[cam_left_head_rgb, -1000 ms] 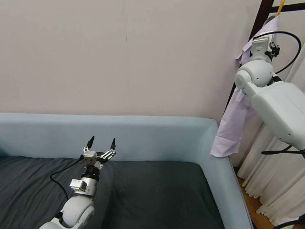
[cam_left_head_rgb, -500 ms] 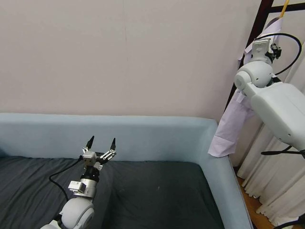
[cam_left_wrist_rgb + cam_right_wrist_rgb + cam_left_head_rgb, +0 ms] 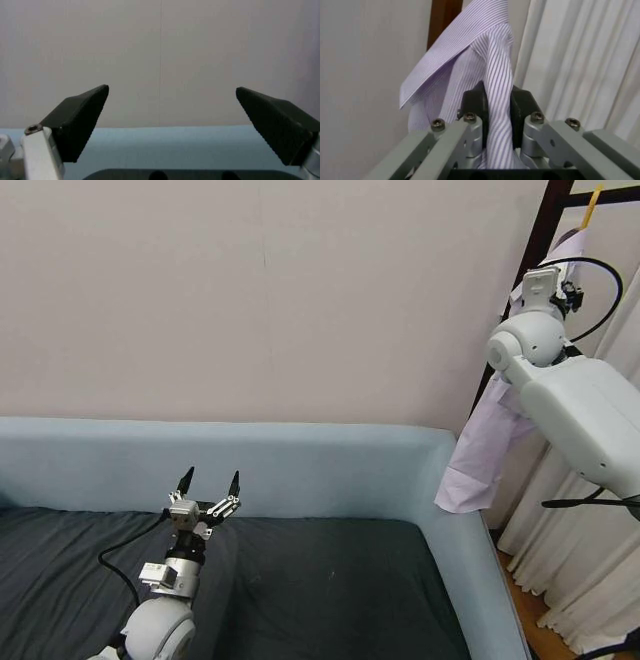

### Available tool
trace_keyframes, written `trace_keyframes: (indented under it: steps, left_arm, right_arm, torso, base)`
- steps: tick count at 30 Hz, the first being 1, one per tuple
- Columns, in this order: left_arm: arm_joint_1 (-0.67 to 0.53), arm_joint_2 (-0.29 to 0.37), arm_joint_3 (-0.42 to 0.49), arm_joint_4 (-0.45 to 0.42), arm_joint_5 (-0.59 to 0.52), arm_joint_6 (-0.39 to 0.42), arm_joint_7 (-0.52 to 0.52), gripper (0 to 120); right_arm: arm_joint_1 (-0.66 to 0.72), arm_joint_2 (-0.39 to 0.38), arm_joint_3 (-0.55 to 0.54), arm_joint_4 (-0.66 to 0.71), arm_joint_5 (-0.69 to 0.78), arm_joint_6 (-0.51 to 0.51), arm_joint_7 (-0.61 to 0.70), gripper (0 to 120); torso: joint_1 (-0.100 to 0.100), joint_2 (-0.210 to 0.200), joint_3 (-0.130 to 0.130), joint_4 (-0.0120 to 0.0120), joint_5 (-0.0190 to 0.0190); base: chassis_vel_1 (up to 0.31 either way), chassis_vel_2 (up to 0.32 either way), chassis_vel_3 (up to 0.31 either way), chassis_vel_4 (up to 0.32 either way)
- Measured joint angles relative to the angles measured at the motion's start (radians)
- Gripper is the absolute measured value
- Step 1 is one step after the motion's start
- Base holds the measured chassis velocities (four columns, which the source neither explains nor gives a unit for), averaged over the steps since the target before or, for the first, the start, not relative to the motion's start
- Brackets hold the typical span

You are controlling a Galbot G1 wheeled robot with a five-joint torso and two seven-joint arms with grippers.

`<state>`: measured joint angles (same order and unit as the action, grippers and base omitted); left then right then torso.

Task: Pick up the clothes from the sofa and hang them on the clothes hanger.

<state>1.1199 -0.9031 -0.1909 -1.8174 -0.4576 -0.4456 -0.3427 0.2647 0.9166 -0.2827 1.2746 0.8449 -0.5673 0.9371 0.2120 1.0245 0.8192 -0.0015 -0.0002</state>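
– At the far right, by the curtain: what could not be entered?
– Item 1, clothes hanger: dark upright post, top cut off by the frame edge. A yellow piece stood beside it, also cut off, kind not determined. Item 2, shirt: upper part hidden behind the right arm in the head view. Whether it rested on any peg or bar could not be told.
– Shirt against the fingers?
– Right gripper, raised beside the post: black fingers were clamped on a fold of the striped cloth just under the collar. The fold ran between them, and the collar spread above the tips.
– Orientation?
– Long axis near vertical, slanting slightly toward the sofa. Collar uppermost, hem lowest, hanging over the back end of the sofa's right armrest, clear of the seat.
– Other arm?
– Left gripper: low over the dark seat cushion, in front of the backrest. Its fingers pointed upward and were spread wide, with nothing between them.
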Motion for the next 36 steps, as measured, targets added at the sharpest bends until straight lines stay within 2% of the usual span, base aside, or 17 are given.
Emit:
trace_keyframes:
  steps: [3,4,7,9,12,14,15,18,20,21,23,26,27,30,33,36]
  left_arm:
    - [0.004,0.0,-0.002,-0.002,0.001,0.0,0.0,100]
    - [0.004,0.0,-0.002,-0.002,0.001,0.0,0.0,100]
    - [0.01,-0.001,-0.005,-0.005,0.002,0.0,0.0,100]
    - [0.01,-0.001,-0.005,-0.005,0.002,0.0,0.0,100]
    - [0.018,-0.001,-0.013,-0.008,0.003,-0.001,0.0,100]
    - [0.026,-0.004,-0.019,-0.011,0.005,-0.002,0.0,100]
    - [0.026,-0.004,-0.019,-0.011,0.005,-0.002,0.0,100]
    - [0.038,-0.014,-0.029,-0.017,0.005,-0.005,0.001,100]
    - [0.047,-0.027,-0.037,-0.027,0.0,-0.012,0.01,100]
    - [0.047,-0.027,-0.037,-0.027,0.0,-0.012,0.01,100]
    - [0.063,-0.051,-0.049,-0.046,-0.017,-0.022,0.035,100]
    - [0.095,-0.101,-0.076,-0.077,-0.034,-0.029,0.078,100]
    - [0.095,-0.101,-0.076,-0.077,-0.034,-0.029,0.078,100]
    - [0.151,-0.176,-0.124,-0.121,-0.034,-0.03,0.125,100]
    - [0.208,-0.231,-0.167,-0.169,-0.019,-0.005,0.111,100]
    - [0.302,-0.318,-0.241,-0.238,0.042,0.013,0.054,100]
  right_arm:
    - [-0.008,-0.02,0.005,0.043,0.024,0.001,0.001,26]
    - [-0.008,-0.02,0.005,0.043,0.024,0.001,0.001,26]
    - [-0.038,-0.062,0.021,0.121,0.03,0.019,-0.003,40]
    - [-0.042,-0.068,0.024,0.132,0.032,0.023,-0.006,41]
    - [-0.116,-0.148,0.09,0.26,0.051,0.105,-0.1,57]
    - [-0.206,-0.21,0.165,0.353,0.072,0.212,-0.247,67]
    - [-0.206,-0.21,0.165,0.353,0.072,0.212,-0.247,67]
    - [-0.376,-0.293,0.295,0.487,0.097,0.403,-0.462,80]
    - [-0.468,-0.326,0.359,0.55,0.098,0.503,-0.554,88]
    - [-0.468,-0.326,0.359,0.55,0.098,0.503,-0.554,88]
    - [-0.579,-0.341,0.404,0.604,0.099,0.591,-0.64,96]
    - [-0.772,-0.323,0.481,0.676,0.096,0.655,-0.705,100]
    - [-0.772,-0.323,0.481,0.676,0.096,0.655,-0.705,100]
    - [-0.952,-0.264,0.538,0.723,0.03,0.684,-0.742,100]
    - [-1.022,-0.209,0.538,0.727,-0.034,0.691,-0.738,100]
    - [-1.111,-0.112,0.528,0.724,-0.124,0.694,-0.711,100]
  torso:
    - [0.0,0.0,0.0,0.0001,0.0]
    - [0.0,0.0,0.0,0.0001,0.0]
    - [0.0,0.0,0.0,0.0002,0.0002]
    - [0.0,0.0,0.0,0.0002,0.0002]
    - [0.0,0.0,0.0,-0.0001,0.0001]
    - [0.0,0.0,0.0,0.0001,0.0005]
    - [0.0,0.0,0.0,0.0001,0.0005]
    - [0.0,0.0,0.0,-0.0004,0.0007]
    - [0.0,0.0,0.0,-0.0003,0.0]
    - [0.0,0.0,0.0,-0.0003,0.0]
    - [0.0,0.0,0.0,-0.0002,-0.0002]
    - [0.0,0.0,0.0,0.0001,0.0003]
    - [0.0,0.0,0.0,0.0001,0.0003]
    - [0.0,0.0,0.0,-0.0004,0.0001]
    - [0.0,0.0,0.0,-0.0005,0.0002]
    - [0.0,0.0,0.0,0.0013,-0.0002]
  base:
    - [0.0,0.0,0.0,0.0]
    - [0.0,0.0,0.0,0.0]
    - [0.0,0.0,0.0,0.0]
    - [0.0,0.0,0.0,0.0]
    - [0.0,0.0,0.0,0.0]
    - [0.0,0.0,0.0,0.0]
    - [0.0,0.0,0.0,0.0]
    - [0.0,0.0,0.0,0.0]
    - [0.0,0.0,0.0,0.0]
    - [0.0,0.0,0.0,0.0]
    - [0.0,0.0,0.0,0.0]
    - [0.0,0.0,0.0,0.0]
    - [0.0,0.0,0.0,0.0]
    - [0.0,0.0,0.0,0.0]
    - [0.0,0.0,0.0,0.0]
    - [0.0,0.0,0.0,0.0]
